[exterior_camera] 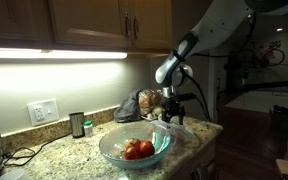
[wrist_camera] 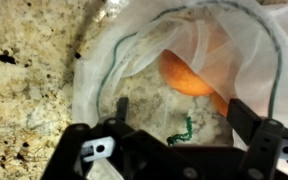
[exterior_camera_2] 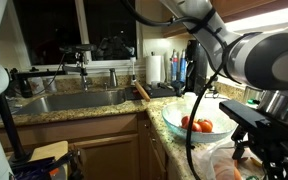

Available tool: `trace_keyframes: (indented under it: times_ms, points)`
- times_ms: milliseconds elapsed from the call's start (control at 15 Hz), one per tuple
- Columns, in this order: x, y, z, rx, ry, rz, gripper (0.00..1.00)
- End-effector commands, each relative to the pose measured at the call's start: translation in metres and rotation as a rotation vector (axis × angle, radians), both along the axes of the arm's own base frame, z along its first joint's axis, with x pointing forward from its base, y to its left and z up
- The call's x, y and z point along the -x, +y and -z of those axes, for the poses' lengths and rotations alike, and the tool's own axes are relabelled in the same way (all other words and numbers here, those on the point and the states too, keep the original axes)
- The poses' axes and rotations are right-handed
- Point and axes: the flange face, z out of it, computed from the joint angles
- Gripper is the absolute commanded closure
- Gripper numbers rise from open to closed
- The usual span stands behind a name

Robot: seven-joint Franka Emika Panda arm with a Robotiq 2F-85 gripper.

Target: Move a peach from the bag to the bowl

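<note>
Plainly, the tool [wrist_camera: 177, 103] is spread wide and has hold of nothing. In the wrist view its two fingers [wrist_camera: 121, 108] stand well apart over the open mouth of the white bag [wrist_camera: 134, 40].

The peach [wrist_camera: 184, 75] lies inside that bag, on the far side of the tool's tips and a little toward the right-hand finger. It is apart from both fingers, not between them yet. It shows as an oval whose long axis slants from upper left down to lower right (partly veiled by the bag's thin wall), so it lies aslant to the line on which the fingers close. My judgement is that the coming move turns on this offset: the tool must go forward into the mouth and slightly to that side before closing. There is only the one arm.

Counted: one peach plainly seen in the bag. An orange patch by the right finger may be a second or part of the same — I cannot tell. There is also one bag with a green cord [wrist_camera: 181, 130] at its mouth, and one glass bowl [exterior_camera: 112, 150] on the table [wrist_camera: 24, 60], beside the bag. The bowl already holds reddish fruits [exterior_camera_2: 196, 124] — about three, though the views are too small to be sure.
</note>
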Motion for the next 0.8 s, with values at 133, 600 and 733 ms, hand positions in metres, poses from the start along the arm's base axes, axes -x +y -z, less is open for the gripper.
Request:
trace_keyframes:
  times_ms: [133, 600, 733]
  points:
    - [-0.0006, -0.0110, -0.0049, -0.071, 0.024, -0.007, 0.00]
    - [0.0002, -0.0139, -0.0001, -0.109, 0.088, -0.030, 0.00]
    - [-0.0004, -0.0145, 0.0016, -0.113, 0.098, -0.033, 0.00]
